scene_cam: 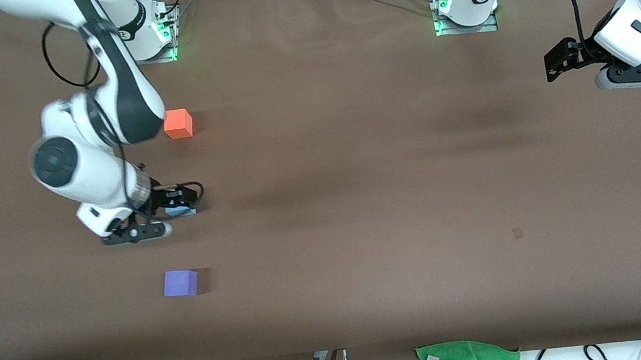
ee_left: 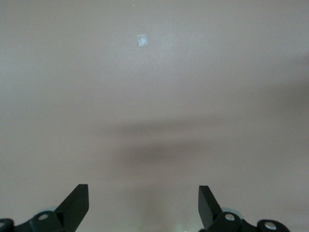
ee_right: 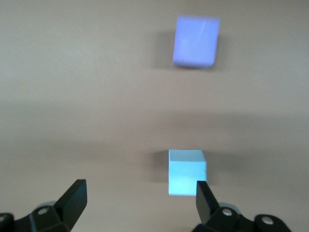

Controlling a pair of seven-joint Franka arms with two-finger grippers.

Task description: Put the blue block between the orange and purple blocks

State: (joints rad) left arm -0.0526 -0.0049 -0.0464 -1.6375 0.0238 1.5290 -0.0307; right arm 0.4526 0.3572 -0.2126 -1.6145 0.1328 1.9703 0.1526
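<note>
Front view: the blue block (scene_cam: 181, 209) is seen resting on the desk toward the right arm's end, roughly midway between the orange block (scene_cam: 178, 124), which lies toward the edge where the bases stand, and the purple block (scene_cam: 180, 283), which lies toward the camera's edge. The right gripper (scene_cam: 176, 199) is held well above it, fingers spread wide and nothing gripped. In the right wrist view the blue block (ee_right: 187, 171) is shown just beside one finger (ee_right: 204, 195), off the middle of the gap, with the purple block (ee_right: 195, 41) farther along the same line. The placement is judged nearly done. The left gripper (scene_cam: 555, 62) waits, spread wide, by the left arm's edge of the desk.
</note>
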